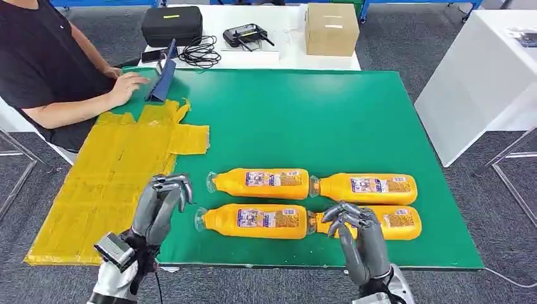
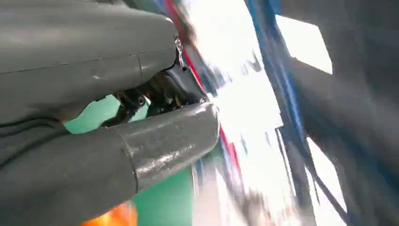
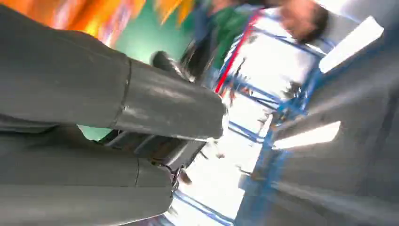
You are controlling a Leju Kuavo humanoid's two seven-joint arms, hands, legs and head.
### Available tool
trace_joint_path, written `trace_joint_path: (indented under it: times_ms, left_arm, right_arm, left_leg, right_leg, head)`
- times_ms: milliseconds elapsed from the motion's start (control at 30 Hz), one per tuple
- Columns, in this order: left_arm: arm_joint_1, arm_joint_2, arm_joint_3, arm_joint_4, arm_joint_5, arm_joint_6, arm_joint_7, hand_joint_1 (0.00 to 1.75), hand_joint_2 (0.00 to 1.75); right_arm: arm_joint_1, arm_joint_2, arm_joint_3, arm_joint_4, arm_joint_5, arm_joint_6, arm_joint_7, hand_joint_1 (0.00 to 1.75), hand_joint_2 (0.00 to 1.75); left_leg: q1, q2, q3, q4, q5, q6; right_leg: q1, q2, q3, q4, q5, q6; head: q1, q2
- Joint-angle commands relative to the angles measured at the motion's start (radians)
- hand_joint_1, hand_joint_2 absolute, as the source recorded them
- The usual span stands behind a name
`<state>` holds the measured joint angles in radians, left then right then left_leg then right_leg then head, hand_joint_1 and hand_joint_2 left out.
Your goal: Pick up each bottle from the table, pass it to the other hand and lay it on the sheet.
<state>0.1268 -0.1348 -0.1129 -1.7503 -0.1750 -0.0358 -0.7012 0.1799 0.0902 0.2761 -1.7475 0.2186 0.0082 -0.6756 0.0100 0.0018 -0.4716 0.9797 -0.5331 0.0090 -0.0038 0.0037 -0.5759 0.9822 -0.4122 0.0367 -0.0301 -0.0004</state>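
1. Four orange bottles lie on their sides on the green bench (image 1: 354,114), in two rows of two, all to the right of the yellow sheet (image 1: 107,183), which covers the bench's left part.
2. Counting from the sheet: the back row holds the near-sheet back bottle (image 1: 261,183) and the far back bottle (image 1: 367,189); the front row holds the near-sheet front bottle (image 1: 256,220) and the far front bottle (image 1: 396,223). Their clear caps point toward the sheet.
3. No bottle lies on the sheet yet, so by my reading the task is at its start.
4. The right hand (image 1: 356,234) is raised over the front row, well to the right of the sheet, covering part of the far front bottle's near-sheet half. Its fingers are curled inward and hold nothing.
5. The left hand (image 1: 161,202) is raised at the sheet's right edge, fingers likewise curled in, holding nothing.
6. A person (image 1: 50,63) sits beyond the sheet's far corner, one hand resting by a blue stand (image 1: 163,79).
7. To do this step well, the right hand should probably spread its fingers, come down across the middle of a front bottle's body, and close around it without nudging its neighbours; round bottles roll easily.
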Motion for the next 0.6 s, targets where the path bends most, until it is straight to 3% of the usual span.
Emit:
trace_joint_path:
  times_ms: [33, 67, 267, 300, 533, 600]
  left_arm:
    - [0.168, -0.033, -0.103, 0.013, 0.093, 0.203, 0.003, 0.0, 0.0]
    - [0.155, -0.048, -0.06, 0.034, 0.095, 0.185, 0.003, 0.0, 0.0]
    - [0.126, -0.105, 0.055, 0.109, 0.073, 0.109, 0.003, 0.0, 0.0]
    - [0.124, -0.11, 0.061, 0.12, 0.058, 0.117, 0.003, 0.0, 0.0]
    - [0.123, -0.111, 0.062, 0.121, 0.057, 0.117, 0.003, 0.0, 0.0]
    - [0.12, -0.119, 0.071, 0.139, 0.053, 0.113, 0.003, 0.0, 0.0]
  right_arm:
    - [0.054, 0.045, 0.049, 0.162, -0.069, -0.152, -0.022, 0.0, 0.0]
    - [0.044, 0.053, 0.021, 0.199, 0.001, -0.197, -0.022, 0.0, 0.0]
    - [0.008, 0.038, -0.033, 0.195, 0.114, -0.182, -0.012, 0.0, 0.0]
    - [-0.002, 0.032, -0.025, 0.197, 0.165, -0.197, 0.025, 0.0, 1.75]
    - [-0.009, 0.034, -0.022, 0.198, 0.169, -0.198, 0.03, 0.0, 1.75]
    - [-0.031, 0.022, 0.007, 0.212, 0.245, -0.225, 0.062, 0.0, 1.75]
  left_leg:
    - [0.001, 0.0, 0.006, -0.004, -0.002, 0.0]
    - [0.002, -0.001, -0.001, -0.002, 0.0, 0.0]
    - [0.001, 0.0, -0.001, -0.003, 0.001, 0.001]
    - [0.001, 0.0, 0.001, -0.004, 0.001, 0.001]
    - [0.001, -0.001, 0.001, -0.003, 0.0, 0.001]
    - [0.001, 0.0, 0.002, -0.003, 0.0, 0.001]
  right_leg:
    - [0.001, 0.0, 0.005, -0.003, -0.003, -0.001]
    - [0.003, -0.001, -0.002, -0.003, 0.0, 0.0]
    - [0.002, 0.0, -0.001, -0.003, 0.0, -0.001]
    - [0.002, -0.001, 0.001, -0.005, 0.001, -0.001]
    - [0.002, -0.001, 0.001, -0.003, 0.0, -0.001]
    - [0.003, -0.001, 0.002, -0.003, 0.0, -0.001]
  head:
    - [0.0, 0.0]
    - [0.0, 0.0]
    - [0.0, 0.0]
    - [0.0, 0.0]
    - [0.0, 0.0]
    - [0.0, 0.0]
